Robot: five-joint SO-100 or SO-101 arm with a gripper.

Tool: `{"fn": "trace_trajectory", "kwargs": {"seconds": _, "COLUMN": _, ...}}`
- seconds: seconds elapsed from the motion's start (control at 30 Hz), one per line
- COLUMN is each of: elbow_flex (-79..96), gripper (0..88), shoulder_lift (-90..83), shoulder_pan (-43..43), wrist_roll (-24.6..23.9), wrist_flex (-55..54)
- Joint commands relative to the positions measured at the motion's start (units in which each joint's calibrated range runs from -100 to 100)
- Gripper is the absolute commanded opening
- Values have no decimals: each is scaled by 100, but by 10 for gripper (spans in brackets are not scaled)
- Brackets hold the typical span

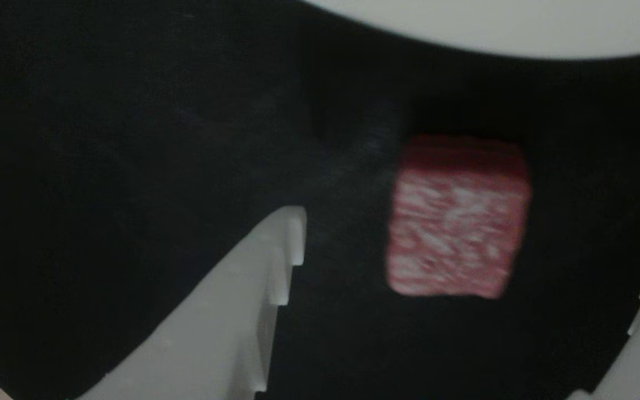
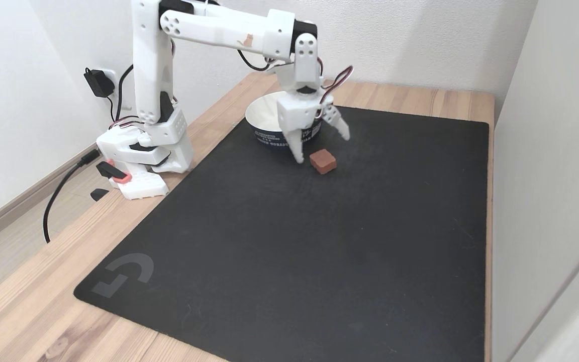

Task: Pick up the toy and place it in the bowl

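The toy [image 2: 323, 161], a small dull-red block, lies on the black mat just in front of the bowl [image 2: 263, 117]. In the other view the toy [image 1: 458, 218] shows a whitish marbled face and the bowl's off-white rim [image 1: 498, 25] curves along the top edge. My white gripper [image 2: 322, 148] hangs open just above the toy, one finger down at its left side, the other raised to the right. In the other view the two white fingers [image 1: 253, 289] stand wide apart at either side, with my gripper [image 1: 475, 244] empty and the toy between them.
A black mat [image 2: 294, 241] covers most of the wooden table [image 2: 28, 311]. The arm's base [image 2: 141, 156] stands at the back left with cables and a wall plug behind it. A wall runs close along the right side.
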Motion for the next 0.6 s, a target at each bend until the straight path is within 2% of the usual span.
{"fn": "trace_trajectory", "kwargs": {"seconds": 0.0, "elbow_flex": -155, "gripper": 431, "shoulder_lift": 82, "shoulder_pan": 82, "wrist_roll": 37, "wrist_flex": -57}}
{"fn": "trace_trajectory", "kwargs": {"seconds": 0.57, "elbow_flex": -155, "gripper": 431, "shoulder_lift": 640, "shoulder_pan": 90, "wrist_roll": 42, "wrist_flex": -252}}
